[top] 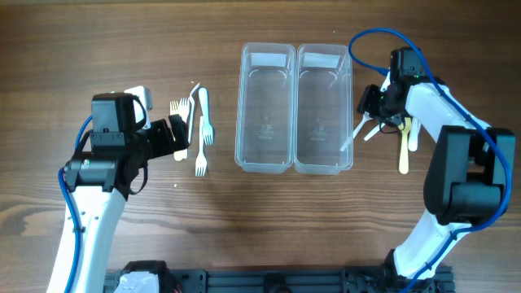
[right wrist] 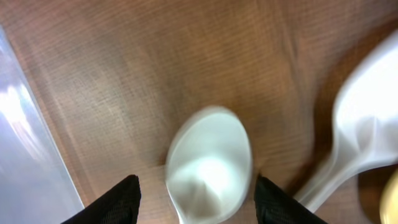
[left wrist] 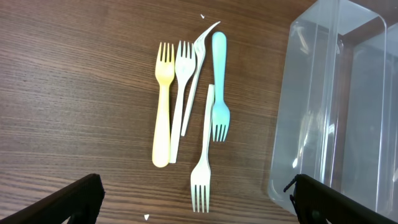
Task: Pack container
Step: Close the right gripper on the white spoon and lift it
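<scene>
The container (top: 294, 107), a clear twin tub, stands mid-table with both bins empty. It also shows in the left wrist view (left wrist: 336, 106) and the right wrist view (right wrist: 25, 155). Several plastic forks (top: 199, 122) lie left of it: a yellow fork (left wrist: 163, 106), a blue fork (left wrist: 219, 87) and white forks (left wrist: 203, 155). My left gripper (left wrist: 196, 202) is open and empty just short of the forks. My right gripper (right wrist: 198, 193) is closing, its fingers either side of a white spoon's bowl (right wrist: 208, 165) on the table right of the container. This view is blurred.
A second white spoon (right wrist: 367, 130) lies right of the first. A yellow spoon (top: 404, 142) lies further right in the overhead view. A white spoon handle (top: 356, 137) slants toward the right bin's outer wall.
</scene>
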`<state>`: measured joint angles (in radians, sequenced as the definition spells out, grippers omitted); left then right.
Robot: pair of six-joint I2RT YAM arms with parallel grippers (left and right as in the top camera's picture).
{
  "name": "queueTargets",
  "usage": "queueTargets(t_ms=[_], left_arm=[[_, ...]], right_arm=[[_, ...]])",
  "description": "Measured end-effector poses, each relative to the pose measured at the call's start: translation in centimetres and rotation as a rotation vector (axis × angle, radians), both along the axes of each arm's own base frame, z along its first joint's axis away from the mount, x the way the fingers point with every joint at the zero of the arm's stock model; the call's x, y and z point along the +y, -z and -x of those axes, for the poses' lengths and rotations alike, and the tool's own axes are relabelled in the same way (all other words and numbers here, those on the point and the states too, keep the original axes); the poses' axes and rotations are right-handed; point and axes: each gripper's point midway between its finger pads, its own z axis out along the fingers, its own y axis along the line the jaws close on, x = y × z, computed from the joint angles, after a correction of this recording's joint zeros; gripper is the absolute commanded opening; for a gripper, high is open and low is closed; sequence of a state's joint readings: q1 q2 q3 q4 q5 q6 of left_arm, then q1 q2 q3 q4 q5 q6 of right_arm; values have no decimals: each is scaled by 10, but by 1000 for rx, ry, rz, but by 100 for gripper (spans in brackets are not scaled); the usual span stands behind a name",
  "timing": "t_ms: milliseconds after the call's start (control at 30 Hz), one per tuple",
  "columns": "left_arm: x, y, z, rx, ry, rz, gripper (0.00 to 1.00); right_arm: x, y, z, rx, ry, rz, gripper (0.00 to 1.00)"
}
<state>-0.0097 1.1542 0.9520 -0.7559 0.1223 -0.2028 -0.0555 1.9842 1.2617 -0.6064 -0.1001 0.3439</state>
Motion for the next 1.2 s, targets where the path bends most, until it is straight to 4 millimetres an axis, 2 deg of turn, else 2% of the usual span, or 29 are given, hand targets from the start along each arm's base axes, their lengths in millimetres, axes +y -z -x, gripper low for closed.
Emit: queueTargets(t_ms=[133,300,500,667,833,967,1033,1200], left_arm=[[0,0,0,0,0,0,100],[0,0,0,0,0,0,100],[0,0,0,0,0,0,100],[0,0,0,0,0,0,100],[0,0,0,0,0,0,100],[0,0,0,0,0,0,100],[0,0,0,0,0,0,100],[0,0,0,0,0,0,100]], right_arm=[[3,2,18,84,28,-3,58],[10,3,28,128,62,19,47],[1,5,36,163,138,78,39],[-5,6,44,191,175,115,38],[-12,6,43,185,199,116,23],[-22,4,22,97,162,139,16],[-23,4,16,73,120,147,5],[-23,4,13,61,76,157,4]])
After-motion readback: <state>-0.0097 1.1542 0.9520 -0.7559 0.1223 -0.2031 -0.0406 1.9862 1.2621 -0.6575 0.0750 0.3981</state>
